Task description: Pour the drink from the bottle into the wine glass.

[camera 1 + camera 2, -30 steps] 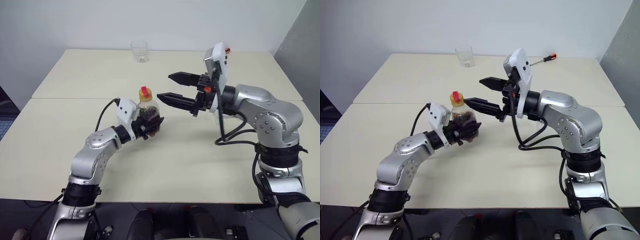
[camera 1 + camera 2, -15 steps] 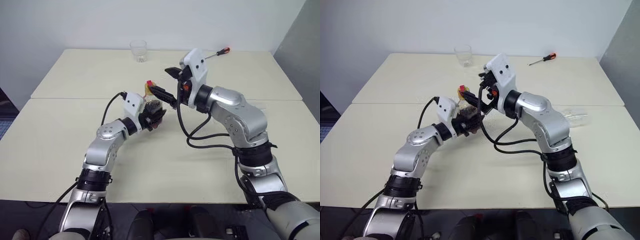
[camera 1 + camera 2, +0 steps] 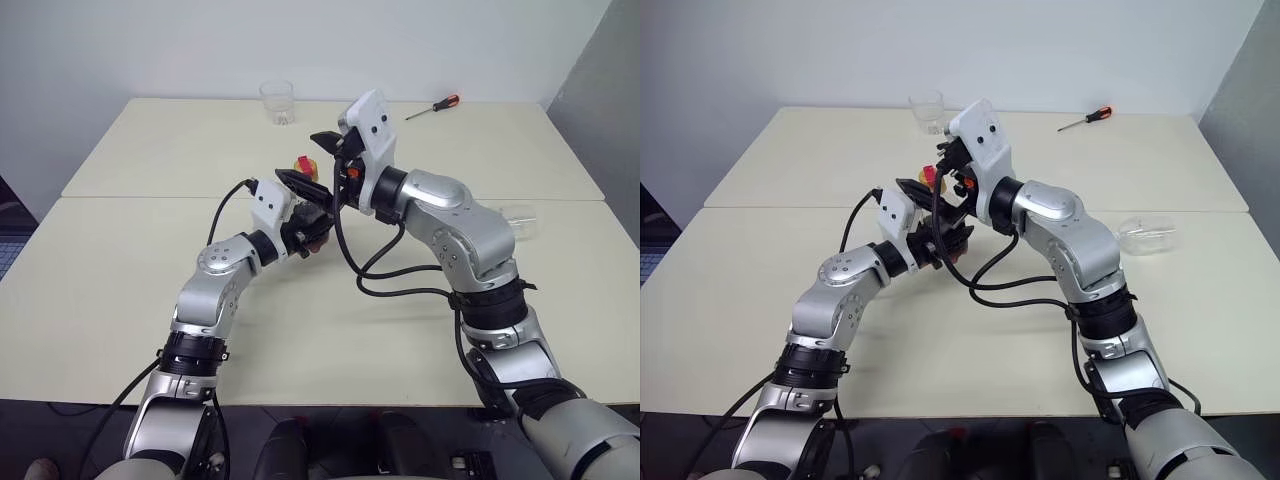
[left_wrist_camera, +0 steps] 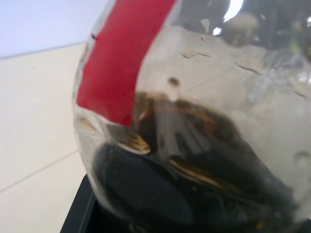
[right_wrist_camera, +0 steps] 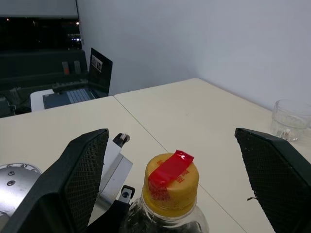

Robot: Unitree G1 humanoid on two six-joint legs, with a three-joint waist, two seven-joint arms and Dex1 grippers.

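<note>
Two grippers: both are meeting at the upper middle of the frame, over the table.
Left gripper: its fingers are pressing narrow around the belly of the bottle and holding it upright above the table.
Right gripper: its jaws are standing wide, one on each side of the cap, not touching it.
Bottle handling: it is looking light and thin-walled, probably soft under pressure and a little slippery; the belly is serving for holding, the cap for twisting.
Drink: dark liquid is filling the lower part of the bottle.
Wine glass: it seems to be lying on its side at the right of the frame, fragile.
Writing: red tape is crossing the yellow cap; no words are readable.
</note>
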